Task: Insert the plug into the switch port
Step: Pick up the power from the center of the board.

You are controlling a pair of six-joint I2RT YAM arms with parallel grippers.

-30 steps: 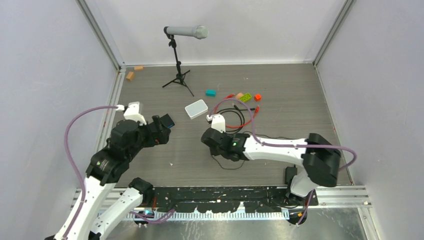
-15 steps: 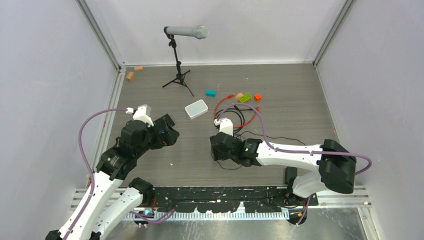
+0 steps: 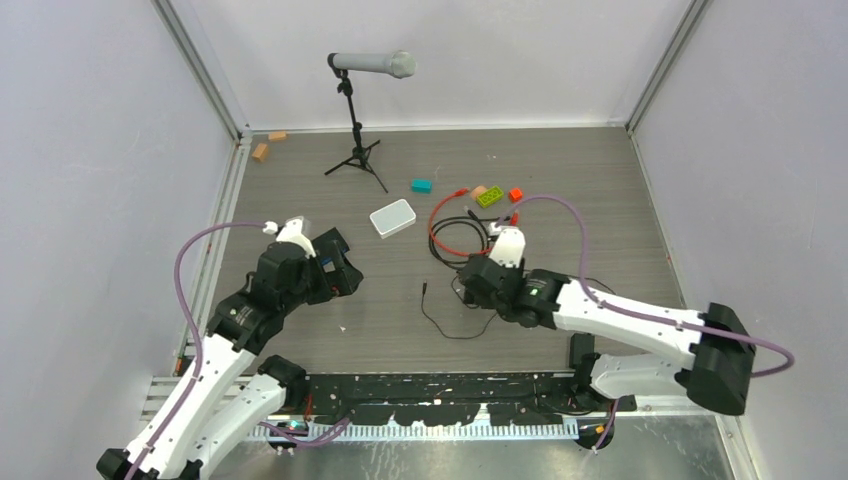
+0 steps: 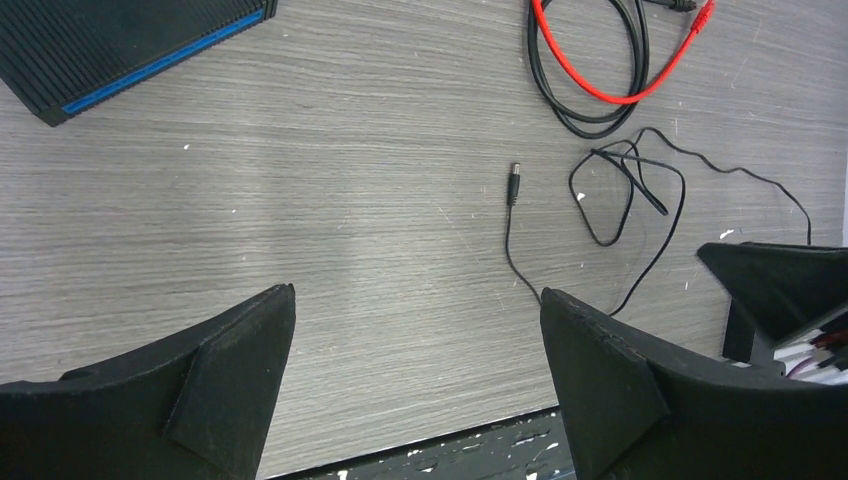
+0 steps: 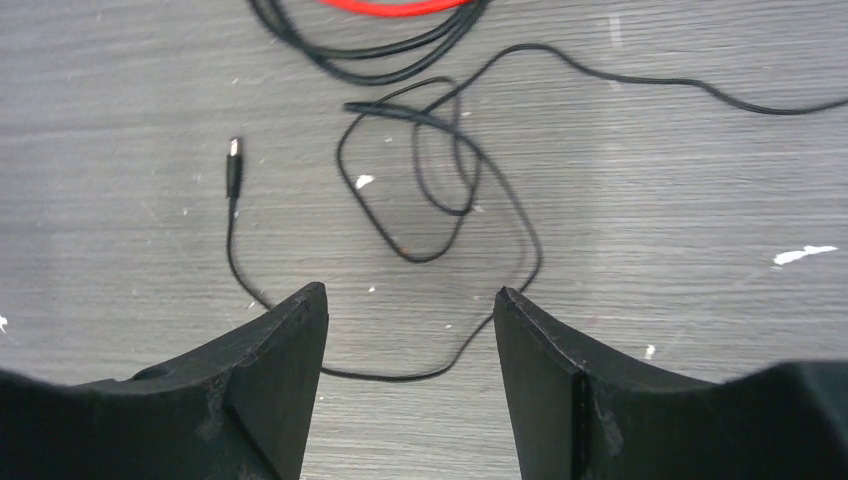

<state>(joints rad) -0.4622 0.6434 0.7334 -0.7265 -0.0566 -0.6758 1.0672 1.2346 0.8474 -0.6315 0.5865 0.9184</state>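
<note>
Black with a blue edge, the box (image 4: 130,45) sits top-left in the left wrist view. The left gripper (image 4: 415,300) hangs empty, fingers wide apart. The red cable (image 4: 612,101) and its plug (image 4: 702,10) lie loose, well right of the box. Right wrist view: right gripper (image 5: 410,300) spread too, over a thin black wire (image 5: 234,170). From above, plug unheld. Pickup step, I reckon. Next, clamp that thin black wire and aim it at the box's blue edge.

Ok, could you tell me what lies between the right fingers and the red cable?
Black cables, in the right wrist view: a thin tangled loop nearer the fingers, then a thicker coil just before the red cable.
</note>
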